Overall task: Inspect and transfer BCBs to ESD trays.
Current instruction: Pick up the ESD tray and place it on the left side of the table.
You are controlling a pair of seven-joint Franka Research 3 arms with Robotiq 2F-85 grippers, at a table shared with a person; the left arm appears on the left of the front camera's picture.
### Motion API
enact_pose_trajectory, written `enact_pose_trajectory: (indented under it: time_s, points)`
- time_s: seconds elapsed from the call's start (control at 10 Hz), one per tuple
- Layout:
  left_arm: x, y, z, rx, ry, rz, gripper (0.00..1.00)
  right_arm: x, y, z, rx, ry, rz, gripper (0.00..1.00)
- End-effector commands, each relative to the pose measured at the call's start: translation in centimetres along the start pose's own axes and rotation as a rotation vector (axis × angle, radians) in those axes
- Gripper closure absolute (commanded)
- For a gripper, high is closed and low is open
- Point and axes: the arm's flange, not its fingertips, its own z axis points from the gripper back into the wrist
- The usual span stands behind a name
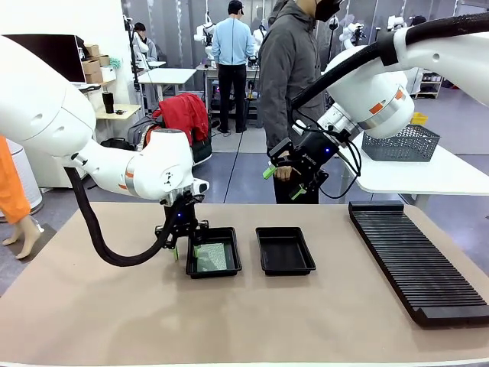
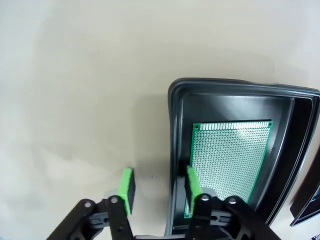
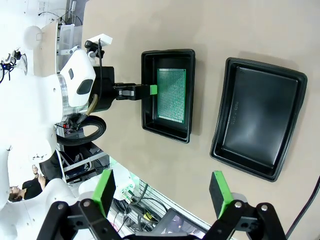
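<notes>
BCB (image 2: pixel 230 165) flat inside left ESD tray (image 1: pixel 215 273), near middle of desk (image 1: pixel 92 306). Left gripper (image 2: pixel 159 172) part-closed, straddling tray wall, not yet clamped: close squarely on rim, avoid scraping BCB. Right gripper (image 3: pixel 161 175) wide open, empty.

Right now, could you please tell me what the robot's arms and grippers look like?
The left arm and right arm are white and rounded, each with an orange wrist ring and a thick black hose. The left gripper and right gripper are black, with two fingers bearing green pads.
</notes>
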Motion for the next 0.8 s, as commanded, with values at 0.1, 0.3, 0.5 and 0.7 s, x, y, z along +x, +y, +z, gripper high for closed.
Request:
enact_pose_trajectory:
  time_s: [0.1,0.3,0.5,0.7]
  points:
    - [-0.69,-0.03,-0.15,-0.01,-0.045,0.036,0.5,-0.01,0.11,-0.07,0.001,0.0,-0.001,0.0]
    - [-0.77,0.05,0.0,-0.009,-0.052,0.04,0.64,-0.01,0.11,-0.07,0.001,0.0,-0.001,0.0]
    - [-0.68,0.06,-0.08,-0.011,-0.05,0.038,0.77,-0.01,0.11,-0.07,0.001,0.0,-0.001,0.0]
    - [-0.61,0.17,-0.06,-0.014,-0.054,0.039,0.91,-0.01,0.11,-0.07,0.001,0.0,-0.001,0.0]
